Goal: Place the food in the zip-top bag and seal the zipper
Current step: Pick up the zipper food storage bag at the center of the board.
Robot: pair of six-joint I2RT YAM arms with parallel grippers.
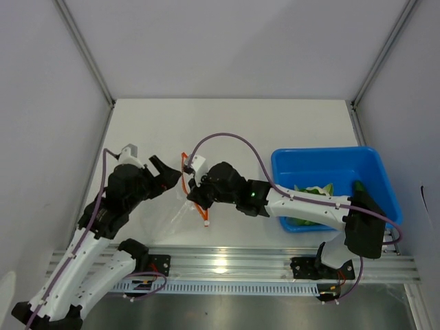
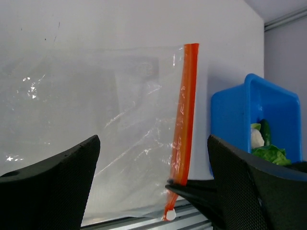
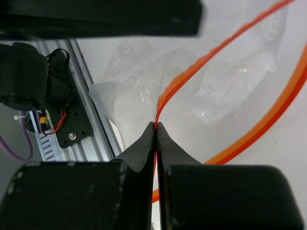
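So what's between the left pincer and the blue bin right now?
The top view shows the clear bag and the right pincer, shut on its orange zipper, between the left pincer and the blue bin.

Left wrist view: zip-top bag (image 2: 96, 120) running off the left edge, its lower right corner showing between the left gripper's (image 2: 153, 141) fingers (image 2: 57, 187). Blue bin just inside the right edge (image 2: 235, 115); food (image 2: 271, 154) mostly hiding behind its wall.

Right wrist view: zipper (image 3: 192, 69) leaving frame top right, near end vanishing between the right gripper's (image 3: 156, 128) pressed-together fingers. Blurred dark bar (image 3: 96, 17) across the top not resolving.

Top view: right arm (image 1: 309, 203) covering part of the food.
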